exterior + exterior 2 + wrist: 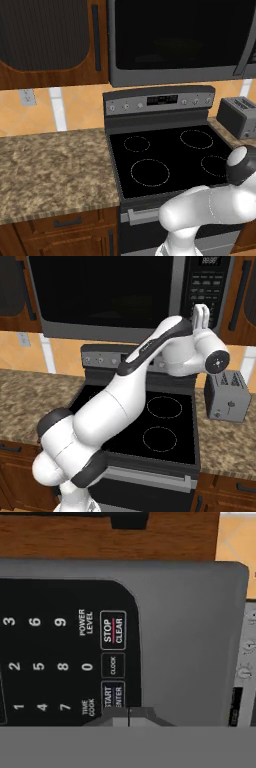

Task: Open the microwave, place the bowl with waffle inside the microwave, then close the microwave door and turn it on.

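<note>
Gripper [129,717] pressed together, nothing pinched, tips touching at or just below the START/ENTER key [113,696] on the keypad [60,662] of the microwave [115,296]. Seen rolled sideways in hand view: digits and STOP/CLEAR key [113,630] read on their side. In right base view, hand raised against the control panel at the microwave's right end. Microwave door [180,35] shut, black glass dark; handle bar [246,50] at its right edge. Bowl and waffle could not be made out behind the glass. Stove [165,155] below, burners bare. Toaster [227,396] on counter [50,170] right of stove.
</note>
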Controlling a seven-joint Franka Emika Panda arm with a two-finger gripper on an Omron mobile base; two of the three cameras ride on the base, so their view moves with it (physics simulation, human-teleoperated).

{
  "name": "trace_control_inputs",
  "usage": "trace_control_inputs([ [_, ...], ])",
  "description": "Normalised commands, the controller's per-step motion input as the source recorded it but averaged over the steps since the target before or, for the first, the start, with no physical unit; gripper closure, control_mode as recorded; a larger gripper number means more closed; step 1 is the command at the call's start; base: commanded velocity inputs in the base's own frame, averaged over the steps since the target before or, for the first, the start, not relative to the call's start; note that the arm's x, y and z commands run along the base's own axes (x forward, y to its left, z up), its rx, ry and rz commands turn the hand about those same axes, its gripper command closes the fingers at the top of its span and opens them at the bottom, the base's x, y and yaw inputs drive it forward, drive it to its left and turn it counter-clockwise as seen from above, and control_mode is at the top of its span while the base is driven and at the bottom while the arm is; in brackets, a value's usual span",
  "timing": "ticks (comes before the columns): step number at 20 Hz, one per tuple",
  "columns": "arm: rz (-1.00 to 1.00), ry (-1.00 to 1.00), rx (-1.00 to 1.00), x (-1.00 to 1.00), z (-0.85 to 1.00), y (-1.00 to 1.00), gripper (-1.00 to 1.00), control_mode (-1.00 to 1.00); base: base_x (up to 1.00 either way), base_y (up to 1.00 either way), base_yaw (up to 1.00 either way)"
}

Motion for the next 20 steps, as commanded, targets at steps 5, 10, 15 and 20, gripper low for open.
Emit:
trace_control_inputs([
  [5, 0.03, 0.02, 0.08, 0.41, 0.06, -0.19, 1.0, -1.0, 0.0, 0.0, 0.0],
  [10, 0.02, 0.0, 0.0, 0.59, -0.32, 0.05, 1.0, -1.0, 0.0, 0.0, 0.0],
  [15, 0.04, 0.0, -0.08, 0.61, -0.72, 0.52, 1.0, -1.0, 0.0, 0.0, 0.0],
  [20, -0.01, -0.05, -0.51, 0.31, -1.0, 1.0, 1.0, -1.0, 0.0, 0.0, 0.0],
])
